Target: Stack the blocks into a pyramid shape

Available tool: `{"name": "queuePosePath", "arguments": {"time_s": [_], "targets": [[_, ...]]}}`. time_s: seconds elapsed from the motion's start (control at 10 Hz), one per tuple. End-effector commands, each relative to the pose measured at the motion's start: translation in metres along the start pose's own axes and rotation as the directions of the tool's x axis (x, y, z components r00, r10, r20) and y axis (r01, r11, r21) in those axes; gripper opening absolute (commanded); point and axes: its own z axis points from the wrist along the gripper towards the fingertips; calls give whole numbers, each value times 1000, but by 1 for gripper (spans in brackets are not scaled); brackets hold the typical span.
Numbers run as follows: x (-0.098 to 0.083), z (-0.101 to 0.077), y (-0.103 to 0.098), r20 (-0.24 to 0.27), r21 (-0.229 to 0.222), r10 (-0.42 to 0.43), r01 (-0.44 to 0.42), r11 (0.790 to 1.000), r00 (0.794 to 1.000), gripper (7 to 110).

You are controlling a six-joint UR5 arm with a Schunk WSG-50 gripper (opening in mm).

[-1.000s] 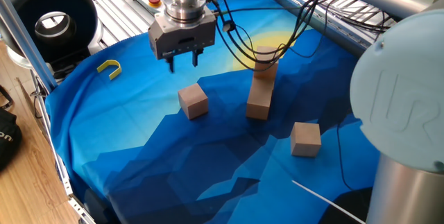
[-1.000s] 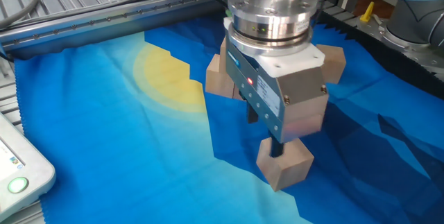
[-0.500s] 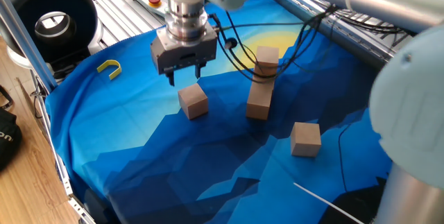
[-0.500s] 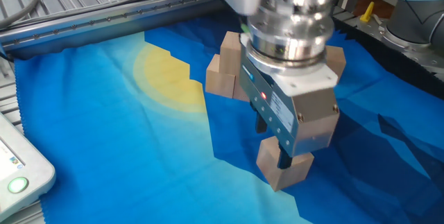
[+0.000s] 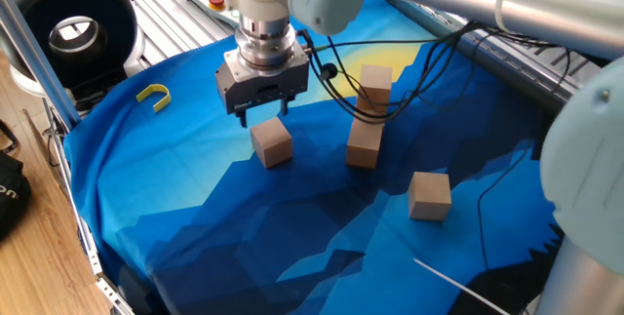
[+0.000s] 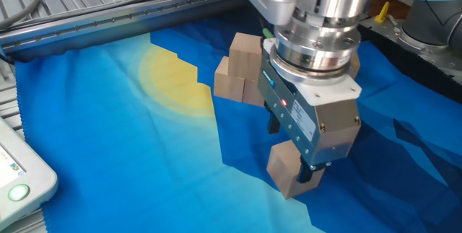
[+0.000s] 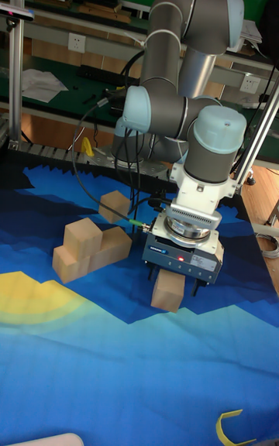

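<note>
Several plain wooden blocks lie on the blue cloth. My gripper (image 5: 263, 115) (image 6: 293, 151) (image 7: 173, 280) is open and low over a single block (image 5: 272, 143) (image 6: 287, 172) (image 7: 168, 293), its fingers straddling the block's top edges. Three blocks form a small stack (image 5: 367, 120) (image 6: 241, 74) (image 7: 85, 248), with one block (image 5: 374, 85) sitting on top. Another loose block (image 5: 429, 195) (image 7: 115, 204) lies apart on the cloth, and in the other fixed view the gripper body hides most of it.
A small yellow U-shaped piece (image 5: 153, 96) (image 7: 232, 427) rests near the cloth's edge. Black cables (image 5: 336, 61) trail from the wrist past the stack. A black ring-shaped device (image 5: 73, 27) and a metal conveyor sit beyond the cloth.
The gripper has moved down and across until its fingers stand at the single block's top. No block has moved.
</note>
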Motion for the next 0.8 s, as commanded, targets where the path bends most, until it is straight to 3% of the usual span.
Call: {"name": "queuePosePath", "arguments": {"time_s": [0.0,0.5,0.6,0.7], "targets": [[12,9,-1,-2,-2,17,-17,1000,1000,88],[18,22,-1,-16,-5,2,-2,1000,1000,88],[16,26,-1,-11,-5,0,0,1000,1000,66],[16,30,-3,-9,1,0,0,1000,1000,66]]}}
